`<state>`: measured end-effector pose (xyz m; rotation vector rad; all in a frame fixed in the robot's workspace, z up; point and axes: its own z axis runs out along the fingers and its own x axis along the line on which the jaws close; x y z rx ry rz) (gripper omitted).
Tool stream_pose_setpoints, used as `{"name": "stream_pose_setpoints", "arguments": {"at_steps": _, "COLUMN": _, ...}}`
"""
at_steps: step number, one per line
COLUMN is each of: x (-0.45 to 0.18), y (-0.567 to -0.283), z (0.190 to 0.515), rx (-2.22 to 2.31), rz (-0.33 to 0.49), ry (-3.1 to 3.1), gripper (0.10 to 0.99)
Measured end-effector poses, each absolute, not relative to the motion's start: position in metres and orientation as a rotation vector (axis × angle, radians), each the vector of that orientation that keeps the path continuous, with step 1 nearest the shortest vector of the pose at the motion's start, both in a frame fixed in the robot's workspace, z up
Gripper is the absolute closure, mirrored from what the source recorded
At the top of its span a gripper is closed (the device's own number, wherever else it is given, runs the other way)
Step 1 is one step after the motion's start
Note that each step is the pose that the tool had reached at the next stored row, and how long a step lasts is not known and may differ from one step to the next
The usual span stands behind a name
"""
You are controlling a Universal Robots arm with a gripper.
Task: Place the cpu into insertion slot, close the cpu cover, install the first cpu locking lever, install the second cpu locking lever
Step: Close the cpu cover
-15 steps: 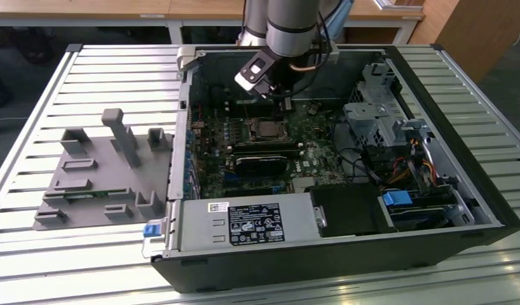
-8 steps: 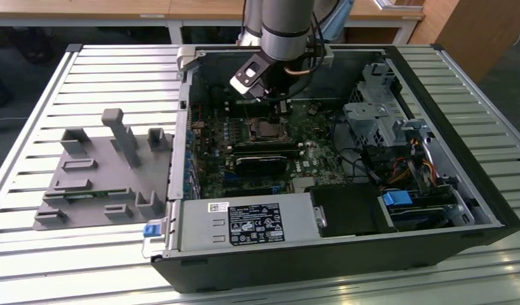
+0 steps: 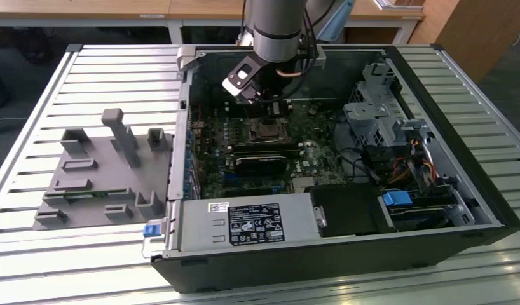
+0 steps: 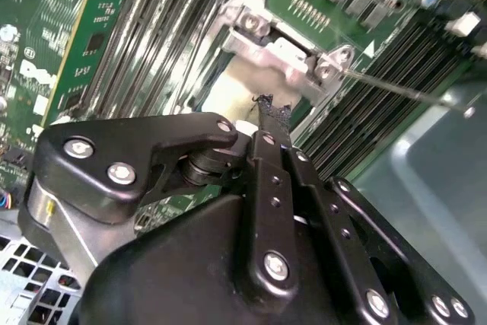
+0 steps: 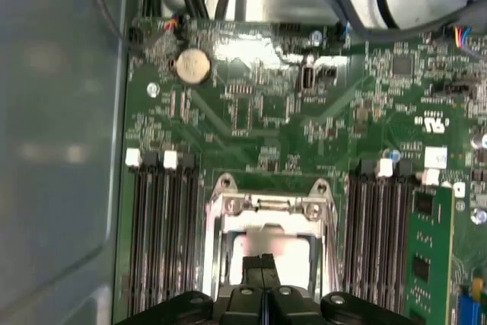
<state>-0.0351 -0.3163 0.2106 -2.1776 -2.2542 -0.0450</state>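
Open computer case (image 3: 328,267) on the slatted table (image 3: 39,254).
I see a grey fixture (image 3: 103,171) beside it at the exterior view's left, a labelled power supply (image 3: 243,222) inside, and a coin battery (image 5: 192,66) on the board (image 5: 259,135).

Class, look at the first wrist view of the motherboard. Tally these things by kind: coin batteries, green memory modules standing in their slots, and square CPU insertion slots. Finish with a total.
coin battery: 1
memory module: 1
insertion slot: 1
Total: 3
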Motion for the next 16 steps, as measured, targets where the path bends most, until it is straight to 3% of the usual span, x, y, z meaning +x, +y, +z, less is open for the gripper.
{"name": "stream_pose_setpoints", "arguments": {"at_steps": 16, "x": -0.055, "y": -0.316, "z": 0.201, "rx": -2.177, "rz": -0.045, "ry": -2.254, "gripper": 0.980}}
